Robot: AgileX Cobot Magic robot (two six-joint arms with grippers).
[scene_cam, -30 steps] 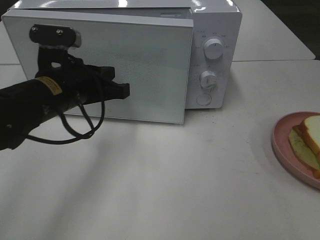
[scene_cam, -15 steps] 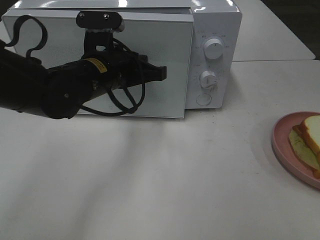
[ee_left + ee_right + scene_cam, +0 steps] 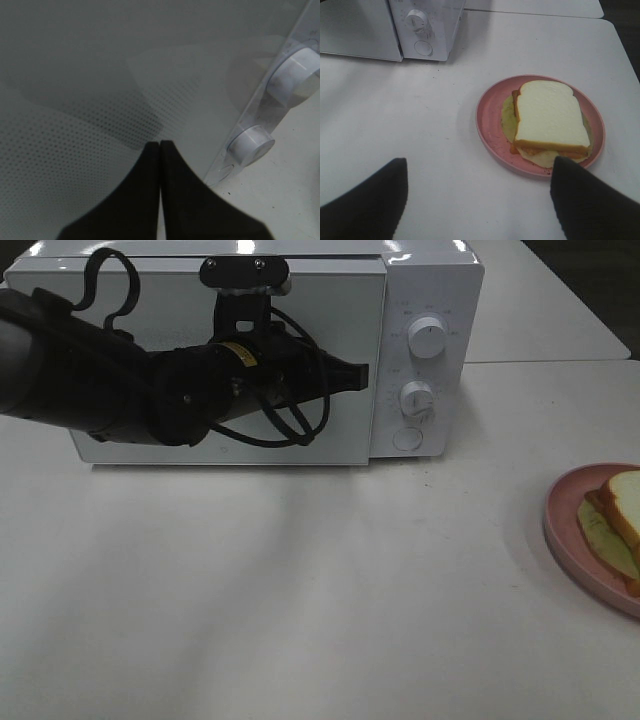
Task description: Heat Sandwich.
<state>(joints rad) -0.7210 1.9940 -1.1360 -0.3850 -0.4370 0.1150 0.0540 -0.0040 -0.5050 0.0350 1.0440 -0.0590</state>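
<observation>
Jaws pressed flat together on my left gripper, holding nothing, tips against the frosted white door of the white box microwave, close to the door's edge beside the two round white knobs. From above, the door looks still slightly ajar.

My right gripper has its jaws spread wide and empty, hovering over the white table. Just ahead of them and a little to one side lies the sandwich, two thick square slices of white bread with orange and pale green filling, flat on a round pink plate. My right arm is far nearer to it than my left. Its long axis runs roughly away from my right jaws, rounded top towards the microwave. I judge a side-on pinch across the short width would suit.
</observation>
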